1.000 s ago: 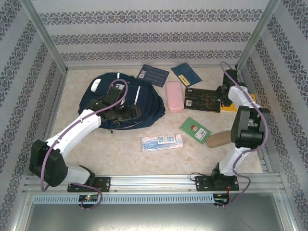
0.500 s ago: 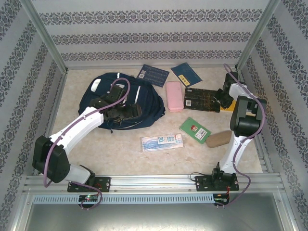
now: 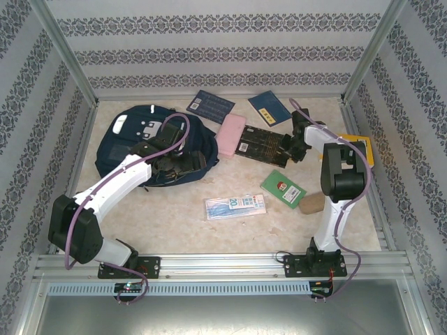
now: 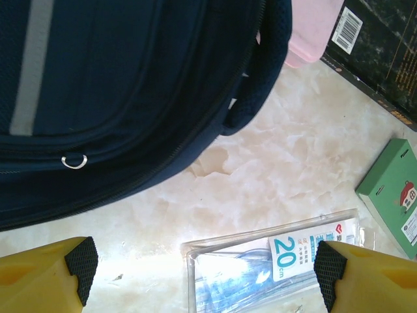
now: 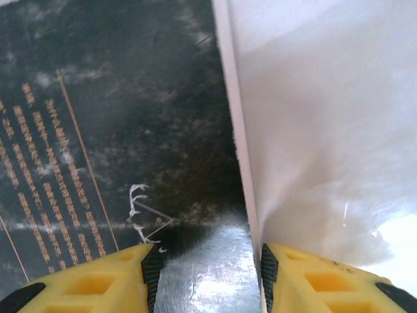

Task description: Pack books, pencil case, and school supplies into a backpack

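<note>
The navy backpack (image 3: 133, 143) (image 4: 117, 85) lies at the left. My left gripper (image 3: 183, 162) (image 4: 202, 274) hovers wide open at its near right edge, over the table, with the school supplies packet (image 3: 235, 206) (image 4: 273, 267) below it. The pink pencil case (image 3: 230, 134) (image 4: 313, 29) touches the backpack. The black gold-patterned book (image 3: 260, 145) (image 5: 117, 130) lies against the case. My right gripper (image 3: 292, 145) (image 5: 207, 274) stands half open over that book's right edge, gripping nothing. Two dark blue books (image 3: 209, 106) (image 3: 269, 108) lie at the back, a green book (image 3: 283, 188) (image 4: 391, 195) near the front, and a yellow-orange book (image 3: 362, 148) at the right.
A brown oblong object (image 3: 312, 203) lies beside the green book by the right arm. Patterned walls with metal posts (image 3: 66, 52) close in the table on three sides. Bare table (image 3: 174, 216) stretches in front of the backpack.
My right gripper has swept left along the table with the black book, which pushed the pink case and the backpack leftward. The yellow-orange book is now uncovered. My left gripper barely moved.
</note>
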Controlling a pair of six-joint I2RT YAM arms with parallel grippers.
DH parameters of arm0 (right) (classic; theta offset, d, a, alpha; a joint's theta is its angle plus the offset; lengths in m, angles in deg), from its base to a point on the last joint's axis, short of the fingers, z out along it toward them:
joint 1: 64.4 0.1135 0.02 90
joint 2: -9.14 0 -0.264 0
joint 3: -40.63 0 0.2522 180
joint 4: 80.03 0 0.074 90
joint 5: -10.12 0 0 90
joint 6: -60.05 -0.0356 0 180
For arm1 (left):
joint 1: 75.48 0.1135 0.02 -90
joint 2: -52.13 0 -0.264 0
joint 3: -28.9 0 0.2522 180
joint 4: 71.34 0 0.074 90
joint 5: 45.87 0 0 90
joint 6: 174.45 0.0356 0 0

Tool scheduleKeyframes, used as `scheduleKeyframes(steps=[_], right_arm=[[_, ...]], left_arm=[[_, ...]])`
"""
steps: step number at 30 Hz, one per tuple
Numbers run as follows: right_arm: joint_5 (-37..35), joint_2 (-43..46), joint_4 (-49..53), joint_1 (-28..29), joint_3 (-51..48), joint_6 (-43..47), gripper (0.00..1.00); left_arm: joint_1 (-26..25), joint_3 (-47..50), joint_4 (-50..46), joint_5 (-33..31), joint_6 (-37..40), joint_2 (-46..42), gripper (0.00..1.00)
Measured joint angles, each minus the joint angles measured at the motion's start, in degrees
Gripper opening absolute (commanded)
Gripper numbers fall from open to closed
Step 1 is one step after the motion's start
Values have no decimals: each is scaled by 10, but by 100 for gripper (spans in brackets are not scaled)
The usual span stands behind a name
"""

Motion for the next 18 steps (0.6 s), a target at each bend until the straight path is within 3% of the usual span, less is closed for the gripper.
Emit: scheduleKeyframes(steps=[5, 9, 14, 18], right_arm=[[-28, 32, 21, -15, 0, 17, 48], [-56, 45, 35, -76, 22, 31, 47], [-80, 25, 51, -143, 64, 44, 45], [-81, -15, 59, -165, 86, 45, 42]], left_arm=[[0, 3, 0, 1, 0, -7, 88], [0, 4, 0, 1, -1, -10, 88], [0, 4, 0, 1, -2, -12, 88], [0, 4, 0, 0, -2, -12, 88]])
